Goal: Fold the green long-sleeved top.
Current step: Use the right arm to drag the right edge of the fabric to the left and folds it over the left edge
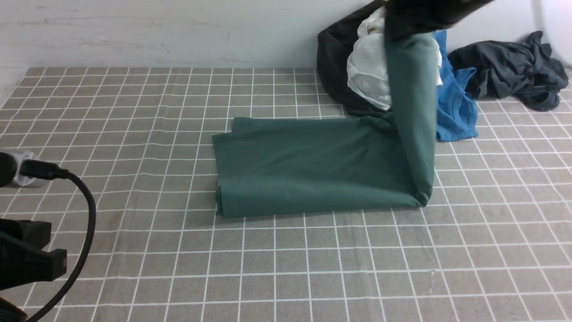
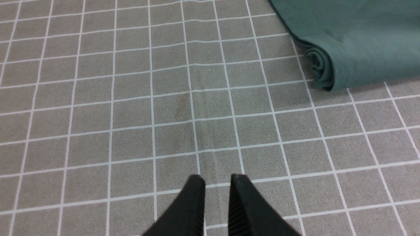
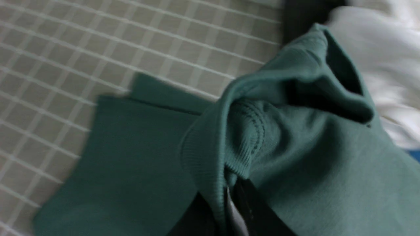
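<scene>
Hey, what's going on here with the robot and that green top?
The robot is partway through folding the green long-sleeved top. Most of it lies flat on the checked table, folded into a long strip. The right tool is clamped on its ribbed edge and holds the right end up off the table, in front of a pile of other clothes. The left tool hangs over the table to the left of the top, jaws slightly apart, holding nothing.
</scene>
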